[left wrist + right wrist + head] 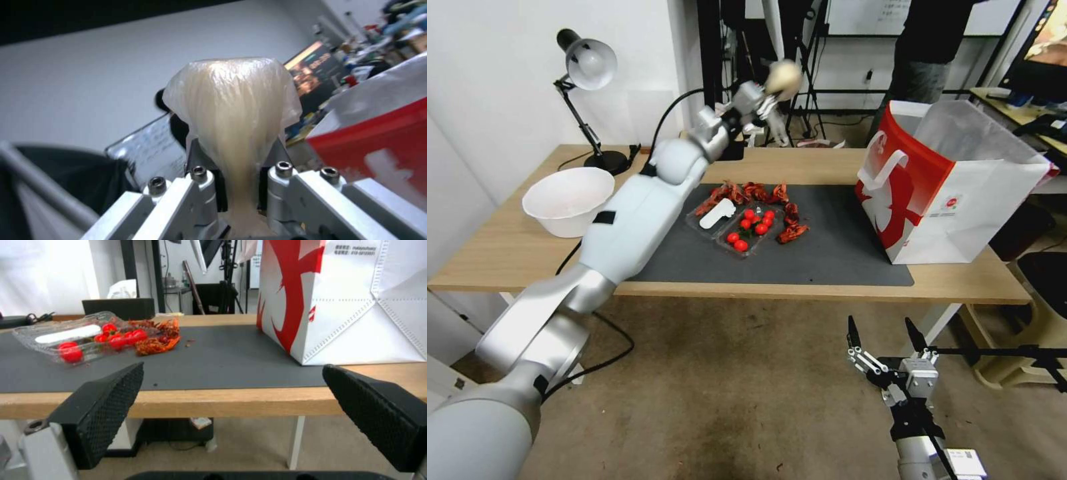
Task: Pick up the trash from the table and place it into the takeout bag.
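From the head view your left pincer point(774, 93) pinches the beige plastic wad point(784, 77) high above the table point(514, 247), the takeout bag point(960, 200) at its four o'clock, likely for dropping in; the left wrist view shows the wad squeezed tight; the right wrist view shows your right pincer point(240, 406) spread, idle below the table edge.

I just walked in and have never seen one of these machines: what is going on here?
The robot is clearing a table. Its left gripper is raised high over the far side, shut on a crumpled beige piece of trash. The red-and-white takeout bag stands open at the table's right end. The right gripper waits open, low in front of the table. A clear tray of red fruit lies on the dark mat.
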{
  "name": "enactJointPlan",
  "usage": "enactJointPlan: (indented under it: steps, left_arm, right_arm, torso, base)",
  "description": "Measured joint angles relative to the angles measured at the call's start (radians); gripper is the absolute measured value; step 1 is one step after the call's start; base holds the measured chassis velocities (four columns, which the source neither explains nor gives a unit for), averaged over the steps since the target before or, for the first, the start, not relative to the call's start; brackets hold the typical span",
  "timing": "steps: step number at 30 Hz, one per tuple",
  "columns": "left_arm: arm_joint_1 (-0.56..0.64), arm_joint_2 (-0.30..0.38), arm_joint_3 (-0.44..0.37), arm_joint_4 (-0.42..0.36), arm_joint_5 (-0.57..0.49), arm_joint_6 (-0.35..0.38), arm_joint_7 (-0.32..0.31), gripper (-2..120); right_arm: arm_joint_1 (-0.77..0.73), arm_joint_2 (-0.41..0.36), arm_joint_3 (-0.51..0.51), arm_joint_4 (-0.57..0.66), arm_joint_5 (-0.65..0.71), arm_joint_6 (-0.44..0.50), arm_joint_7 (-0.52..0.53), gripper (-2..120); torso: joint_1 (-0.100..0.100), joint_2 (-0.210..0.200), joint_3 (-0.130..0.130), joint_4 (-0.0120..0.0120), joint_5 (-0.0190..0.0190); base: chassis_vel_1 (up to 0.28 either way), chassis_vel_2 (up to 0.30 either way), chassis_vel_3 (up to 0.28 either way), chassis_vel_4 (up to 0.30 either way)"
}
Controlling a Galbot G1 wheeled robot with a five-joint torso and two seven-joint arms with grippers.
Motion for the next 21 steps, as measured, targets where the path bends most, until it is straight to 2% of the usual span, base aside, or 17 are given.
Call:
enactJointPlan:
  steps: [8,11,12,15,21]
  left_arm:
    - [-0.079,-0.062,0.078,0.009,0.126,-0.059,0.021,7]
    - [-0.128,-0.114,0.107,0.062,0.225,-0.078,0.025,7]
    - [-0.128,-0.114,0.107,0.062,0.225,-0.078,0.025,7]
    - [-0.182,-0.168,0.117,0.142,0.372,-0.097,0.026,7]
    - [-0.246,-0.228,0.138,0.233,0.479,-0.117,0.034,7]
  right_arm:
    - [-0.006,0.012,0.003,0.002,-0.003,0.002,0.0,100]
    - [-0.007,0.018,0.004,0.002,-0.005,0.004,0.0,100]
    - [-0.007,0.018,0.004,0.002,-0.005,0.004,0.0,100]
    - [-0.007,0.022,0.005,0.002,-0.005,0.005,0.0,100]
    - [-0.008,0.027,0.007,0.001,-0.005,0.009,0.0,100]
  torso:
    - [0.0,0.0,0.0,0.0002,-0.0002]
    - [0.0,0.0,0.0,-0.0001,-0.0001]
    - [0.0,0.0,0.0,-0.0001,-0.0001]
    - [0.0,0.0,0.0,0.0002,0.0]
    - [0.0,0.0,0.0,0.0004,-0.0001]
  base:
    - [0.0,0.0,0.0,0.0]
    - [0.0,0.0,0.0,0.0]
    - [0.0,0.0,0.0,0.0]
    - [0.0,0.0,0.0,0.0]
    - [0.0,0.0,0.0,0.0]
